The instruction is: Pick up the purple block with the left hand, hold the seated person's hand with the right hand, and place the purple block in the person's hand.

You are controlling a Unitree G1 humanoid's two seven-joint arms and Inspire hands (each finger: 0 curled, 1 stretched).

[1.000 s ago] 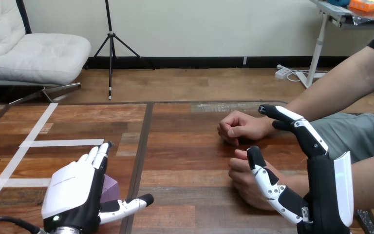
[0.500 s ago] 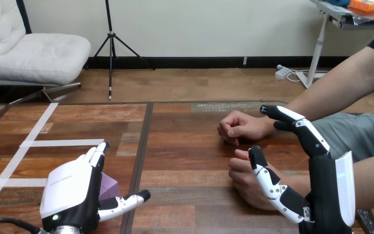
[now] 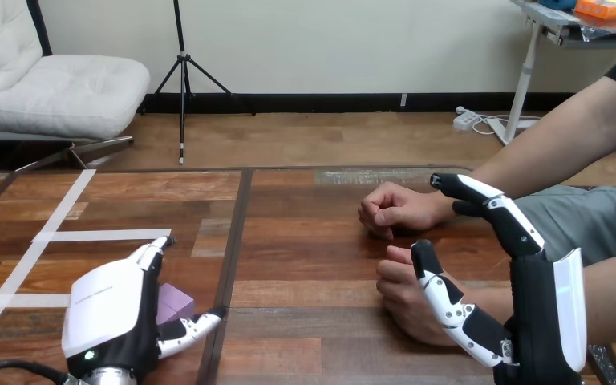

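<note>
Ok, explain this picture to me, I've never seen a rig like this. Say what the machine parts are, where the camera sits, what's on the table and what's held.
The camera sits on a humanoid robot's head and looks down across a wooden table. The black-and-white machine parts at the bottom are the robot's own two hands. The left robot hand is down over a purple block that lies on the table. Whether it grips the block cannot be told. The right robot hand is open. Its thumb is in front of the person's nearer hand but is not curled round it. The person sits at the right side. The person's farther hand rests on the table as a loose fist, apart from both robot hands.
</note>
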